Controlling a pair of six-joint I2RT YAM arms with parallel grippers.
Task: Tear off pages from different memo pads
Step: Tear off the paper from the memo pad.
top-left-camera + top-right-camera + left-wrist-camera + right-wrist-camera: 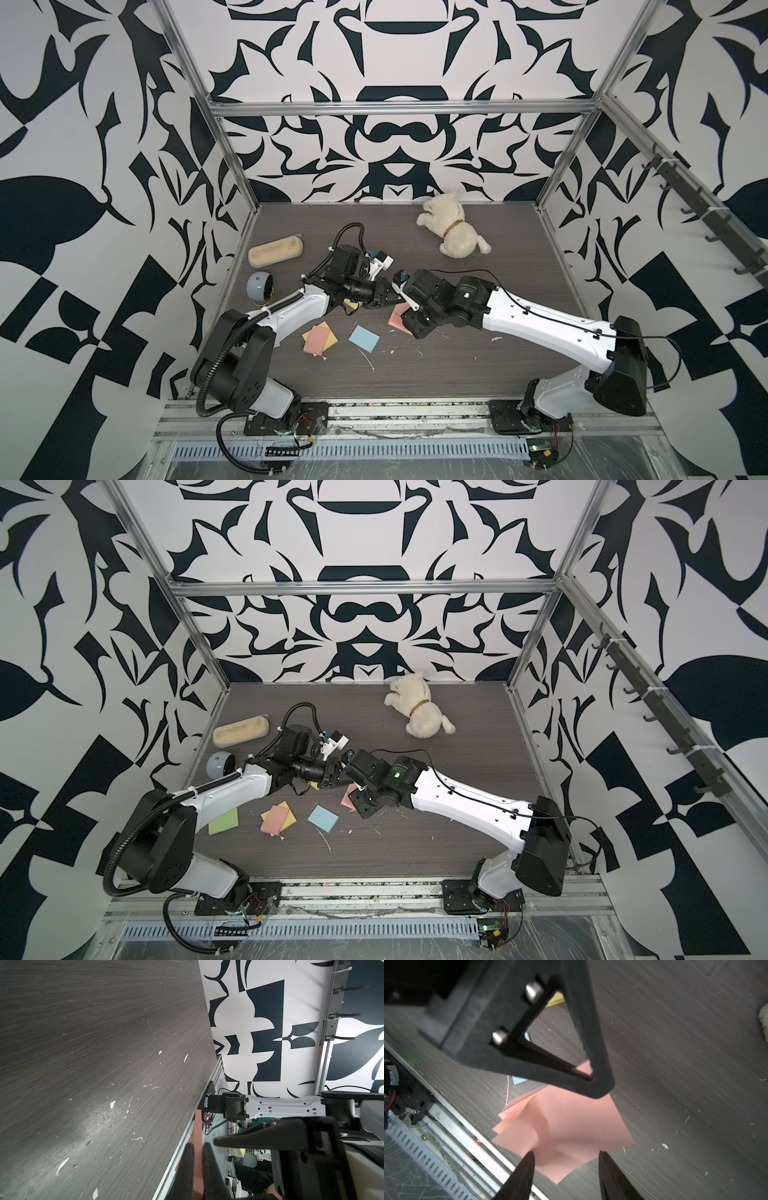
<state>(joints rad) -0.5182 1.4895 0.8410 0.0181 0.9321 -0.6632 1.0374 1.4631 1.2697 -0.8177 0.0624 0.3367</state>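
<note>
Memo pad (pixel 564 1122), pink, clenched edge-on in left pincer (pixel 197 1146), apparently lifted off worktop (pixel 457 365), pages (pixel 508 1113) fanned. Right pincer (pixel 565 1153) released, tips just beside pad's corner. Beige case (pixel 275 250) embossing unreadable.

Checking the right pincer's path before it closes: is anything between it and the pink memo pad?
Nothing visible: the open right pincer sits right at the pink memo pad, which the left pincer holds up.

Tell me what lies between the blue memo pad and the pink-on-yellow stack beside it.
Only bare dark table separates the blue memo pad from the pink-on-yellow stack; both top views show this.
</note>
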